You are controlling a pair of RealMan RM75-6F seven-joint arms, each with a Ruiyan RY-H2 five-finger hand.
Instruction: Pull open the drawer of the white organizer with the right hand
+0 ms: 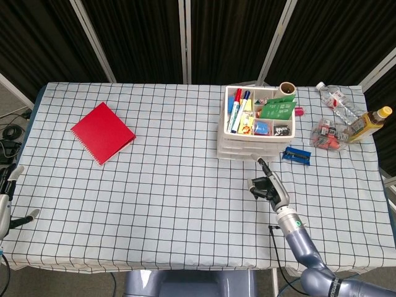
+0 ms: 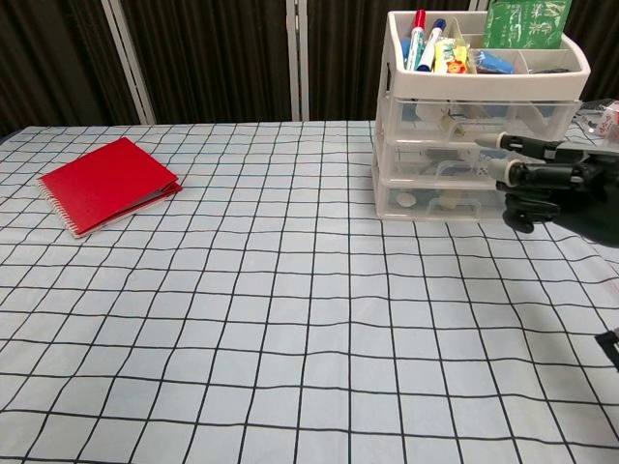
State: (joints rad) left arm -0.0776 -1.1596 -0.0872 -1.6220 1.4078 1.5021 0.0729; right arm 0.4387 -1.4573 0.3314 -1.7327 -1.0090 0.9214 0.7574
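At the near left edge of the table, the left hand (image 1: 5,197) hangs well above the cloth, holding nothing, its fingers loosely apart. Toward the near right, the right hand (image 1: 266,183) reaches over the table with two fingers stretched forward and the others curled in; it grasps nothing. In the chest view the outstretched fingertips sit right before the middle drawer (image 2: 455,161), though whether they touch cannot be told.

The white organizer (image 1: 256,130) stands toward the far right of the table, its three drawers all closed and its top tray full of pens and packets. A blue packet (image 1: 297,154) lies just beside it on the right, and a red notebook (image 1: 103,132) lies well apart toward the far left.

The risk, as I judge it, is that the light organizer slides or tips forward if the fingers hook the handle poorly, since nothing braces it. A miss could also knock the pens over.
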